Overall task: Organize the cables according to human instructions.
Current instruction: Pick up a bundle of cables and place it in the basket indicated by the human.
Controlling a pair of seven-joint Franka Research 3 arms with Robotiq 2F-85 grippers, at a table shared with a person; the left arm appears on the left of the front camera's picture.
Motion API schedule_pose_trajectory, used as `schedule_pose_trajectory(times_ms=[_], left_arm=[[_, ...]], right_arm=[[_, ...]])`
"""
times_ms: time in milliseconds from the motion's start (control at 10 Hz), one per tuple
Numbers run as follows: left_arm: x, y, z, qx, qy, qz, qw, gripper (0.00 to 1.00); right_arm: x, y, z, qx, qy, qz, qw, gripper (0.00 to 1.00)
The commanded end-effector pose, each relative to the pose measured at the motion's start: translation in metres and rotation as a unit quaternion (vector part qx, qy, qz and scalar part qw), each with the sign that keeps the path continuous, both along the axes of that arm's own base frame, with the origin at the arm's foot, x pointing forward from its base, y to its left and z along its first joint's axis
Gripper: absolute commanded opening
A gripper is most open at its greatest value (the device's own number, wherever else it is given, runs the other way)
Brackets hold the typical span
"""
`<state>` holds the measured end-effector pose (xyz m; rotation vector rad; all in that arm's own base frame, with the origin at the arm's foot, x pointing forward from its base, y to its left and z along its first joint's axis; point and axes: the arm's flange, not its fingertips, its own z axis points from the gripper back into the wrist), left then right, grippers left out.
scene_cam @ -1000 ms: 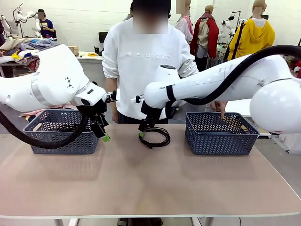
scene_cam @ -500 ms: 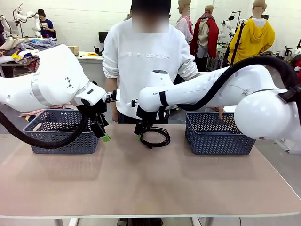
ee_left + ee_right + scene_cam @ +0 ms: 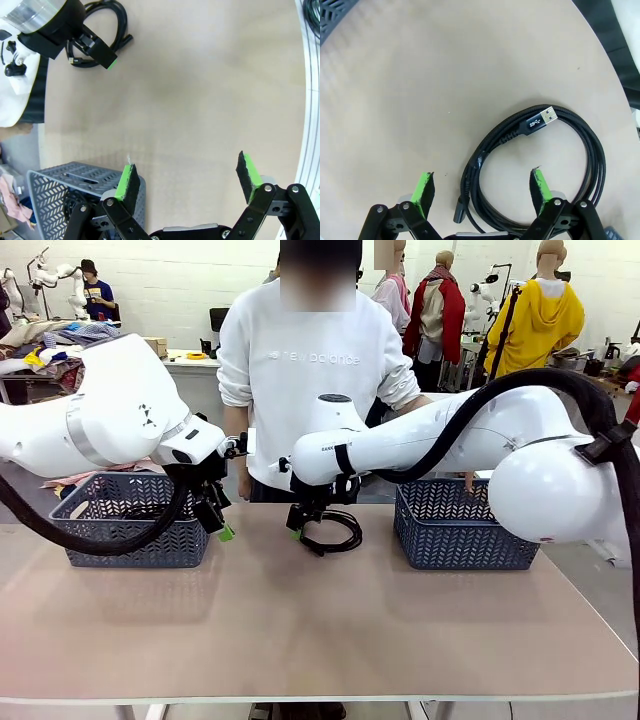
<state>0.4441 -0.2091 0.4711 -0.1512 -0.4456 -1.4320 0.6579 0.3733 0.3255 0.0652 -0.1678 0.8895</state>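
Right gripper (image 3: 481, 192) hangs wide open, empty, straddling the coiled cable (image 3: 540, 165) on the table (image 3: 395, 100); left gripper (image 3: 187, 180) open, empty.

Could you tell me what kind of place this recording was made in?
Probably a robotics lab or data-collection workshop: a tan table with two slatted baskets, white robot arms over a coiled cable, and a cluttered workbench behind the person.

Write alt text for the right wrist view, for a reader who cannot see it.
The right gripper hangs open just above a coiled black cable lying on the tan table, its green pads straddling the coil's near side without touching it. The cable's silver USB plug points out at the top of the coil.
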Motion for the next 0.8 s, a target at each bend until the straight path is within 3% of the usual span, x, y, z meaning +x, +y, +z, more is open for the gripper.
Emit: schedule_pose_trajectory(times_ms=[0, 700], left_arm=[[0.000, 0.002, 0.000, 0.004, -0.002, 0.000, 1.000, 1.00], [0.000, 0.002, 0.000, 0.004, -0.002, 0.000, 1.000, 1.00]], right_arm=[[0.008, 0.008, 0.001, -0.016, -0.007, -0.019, 1.000, 1.00], [0.015, 0.009, -0.011, -0.022, 0.002, -0.028, 0.999, 1.00]])
